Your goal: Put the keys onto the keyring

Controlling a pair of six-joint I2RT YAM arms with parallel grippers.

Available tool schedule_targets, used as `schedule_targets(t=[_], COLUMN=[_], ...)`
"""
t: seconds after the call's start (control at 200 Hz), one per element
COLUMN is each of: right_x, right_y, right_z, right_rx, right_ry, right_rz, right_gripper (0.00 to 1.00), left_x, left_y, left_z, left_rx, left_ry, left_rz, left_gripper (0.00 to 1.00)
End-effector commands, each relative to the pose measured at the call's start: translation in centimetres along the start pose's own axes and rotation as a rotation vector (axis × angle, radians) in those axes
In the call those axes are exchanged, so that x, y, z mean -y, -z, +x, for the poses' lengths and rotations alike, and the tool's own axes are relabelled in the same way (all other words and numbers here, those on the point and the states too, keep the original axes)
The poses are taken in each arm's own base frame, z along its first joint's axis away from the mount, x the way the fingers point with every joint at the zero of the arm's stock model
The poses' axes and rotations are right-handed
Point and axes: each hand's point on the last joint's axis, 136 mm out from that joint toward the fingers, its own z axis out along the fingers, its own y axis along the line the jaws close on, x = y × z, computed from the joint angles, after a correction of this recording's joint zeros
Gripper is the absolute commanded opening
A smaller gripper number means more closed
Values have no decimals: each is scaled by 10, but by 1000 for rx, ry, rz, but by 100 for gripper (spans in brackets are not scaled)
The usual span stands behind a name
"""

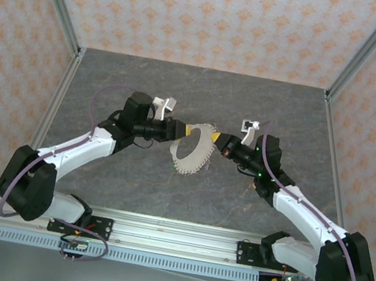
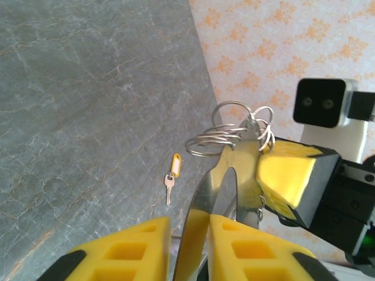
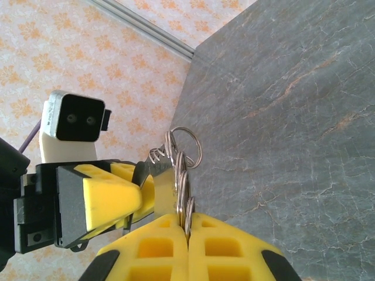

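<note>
The keyring (image 1: 189, 157) is a large oval loop of shiny flat metal band (image 2: 202, 216) with several small split rings (image 2: 234, 126) strung on it, held in the air between both arms. My left gripper (image 2: 205, 219) has closed in on the band from both sides at the loop's upper left (image 1: 188, 132). Facing it, my right gripper (image 3: 187, 218) is shut on a few of the small rings (image 3: 183, 170) at the loop's upper right (image 1: 218, 140). One small silver key (image 2: 168, 188) with a yellow tag (image 2: 174, 164) lies flat on the table below.
The grey marbled table (image 1: 132, 87) is bounded by patterned walls (image 1: 210, 13) on three sides. The two grippers are nearly nose to nose, and the right wrist's camera housing (image 2: 325, 102) sits behind its own fingers. A rail (image 1: 172, 229) runs along the near edge.
</note>
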Motion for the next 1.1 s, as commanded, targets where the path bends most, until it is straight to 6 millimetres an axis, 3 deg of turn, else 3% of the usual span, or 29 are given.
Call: schedule_targets(t=[0.0,0.18,0.35,0.55,0.656,0.801,1.006,1.091], right_x=[-30,-31,-31,-16,-7,-11,-40,-47], right_y=[1,0,1,12,26,41,57,60], right_z=[-17,-19,-22,-25,-30,-33,-25,-12], right_rx=[50,60,76,111,156,188,240,223], right_ry=[51,46,58,123,181,331,637,788], right_rz=[-86,-96,-90,22,106,134,13,-5], right_gripper=[5,5,10,33,38,39,36,35], left_x=[47,62,64,77,89,105,104,101], left_y=[12,20,23,44,59,77,88,90], left_z=[1,7,6,-8,-10,-7,3,5], left_rx=[-23,-63,-70,27,54,53,-36,-100], left_ry=[-115,-181,-226,-353,-446,-587,-750,-784], left_rz=[143,181,147,73,52,39,-31,-64], left_gripper=[19,10,0,0,0,0,0,0])
